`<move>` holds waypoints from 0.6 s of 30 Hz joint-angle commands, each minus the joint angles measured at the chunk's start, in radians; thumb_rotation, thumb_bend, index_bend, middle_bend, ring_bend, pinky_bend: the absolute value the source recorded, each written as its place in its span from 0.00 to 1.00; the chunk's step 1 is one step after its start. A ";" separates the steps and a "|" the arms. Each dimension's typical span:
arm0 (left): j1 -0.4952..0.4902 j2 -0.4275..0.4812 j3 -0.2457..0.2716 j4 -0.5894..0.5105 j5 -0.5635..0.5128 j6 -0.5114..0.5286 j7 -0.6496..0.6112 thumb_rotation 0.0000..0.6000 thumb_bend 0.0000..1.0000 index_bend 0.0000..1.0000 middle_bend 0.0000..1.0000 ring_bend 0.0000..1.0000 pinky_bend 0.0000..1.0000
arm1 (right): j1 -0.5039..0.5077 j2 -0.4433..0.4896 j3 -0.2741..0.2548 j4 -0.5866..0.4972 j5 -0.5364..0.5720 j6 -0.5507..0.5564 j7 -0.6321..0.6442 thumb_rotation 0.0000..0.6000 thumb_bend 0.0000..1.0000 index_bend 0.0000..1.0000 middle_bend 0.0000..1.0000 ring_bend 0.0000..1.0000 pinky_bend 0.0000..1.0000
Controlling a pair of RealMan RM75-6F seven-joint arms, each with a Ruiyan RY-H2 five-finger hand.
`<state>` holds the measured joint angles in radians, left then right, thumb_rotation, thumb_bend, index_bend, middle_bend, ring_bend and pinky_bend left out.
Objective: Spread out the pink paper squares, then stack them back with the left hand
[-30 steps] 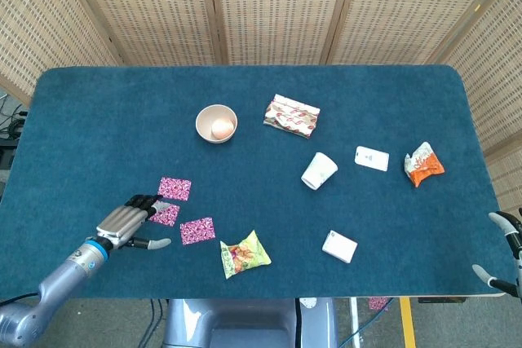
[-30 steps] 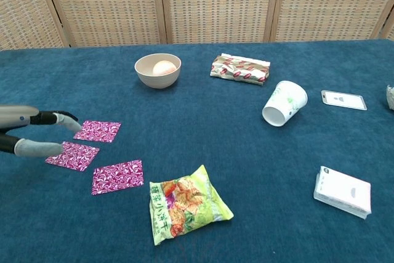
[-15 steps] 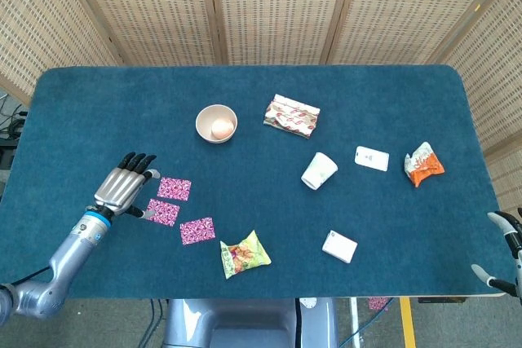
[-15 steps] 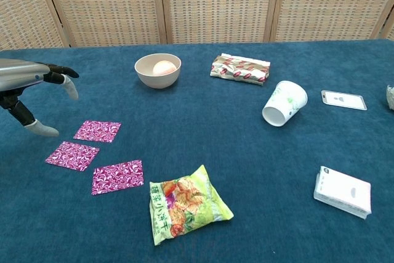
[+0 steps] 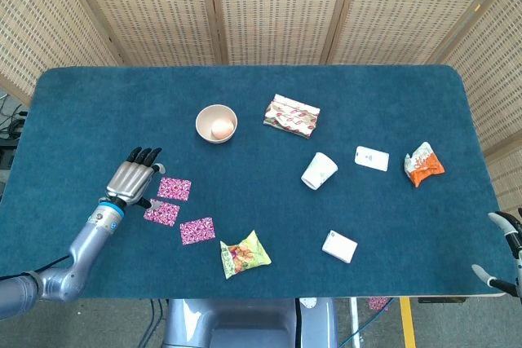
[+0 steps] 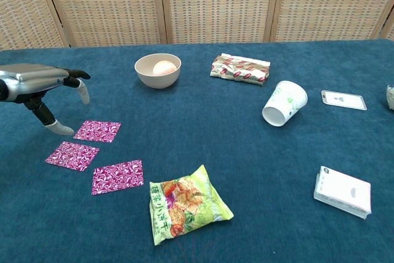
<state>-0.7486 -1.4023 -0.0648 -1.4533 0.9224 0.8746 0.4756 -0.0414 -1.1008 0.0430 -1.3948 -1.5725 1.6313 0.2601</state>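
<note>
left hand hovering above the desk near its left edge, fingers spread and released, grasping nothing. a second ago this hand lay low over the middle pink square; it has since lifted and moved toward the far edge, and now hangs just beside the far pink square. the three squares lie flat and apart in a staggered row toward the near edge, the near pink square closest to the snack bag, and none has shifted over the interval. judged from this layout, the spreading step appears complete and the stacking step is not yet begun; the lift reads as repositioning for a first pick, probably of the far square. thin paper on the cloth surface will likely resist a clean pinch. right hand visible only at the near-right corner; its fingers cannot be judged. bowl with an egg, tipped paper cup and other packets lie well apart from the squares.
</note>
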 commanded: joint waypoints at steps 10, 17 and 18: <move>-0.049 -0.081 -0.005 0.074 -0.038 -0.022 0.071 0.84 0.20 0.29 0.00 0.00 0.00 | 0.002 0.001 0.002 0.000 0.003 -0.003 0.001 1.00 0.13 0.17 0.20 0.00 0.00; -0.057 -0.122 -0.001 0.107 -0.032 -0.015 0.087 0.85 0.20 0.29 0.00 0.00 0.00 | -0.002 0.002 0.002 0.002 0.006 0.001 0.004 1.00 0.13 0.17 0.20 0.00 0.00; -0.059 -0.127 -0.002 0.112 -0.032 -0.015 0.089 0.85 0.20 0.29 0.00 0.00 0.00 | -0.002 0.002 0.002 0.003 0.006 0.001 0.005 1.00 0.13 0.17 0.20 0.00 0.00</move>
<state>-0.8053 -1.5243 -0.0664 -1.3458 0.8912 0.8597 0.5620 -0.0434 -1.0991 0.0450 -1.3921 -1.5667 1.6325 0.2645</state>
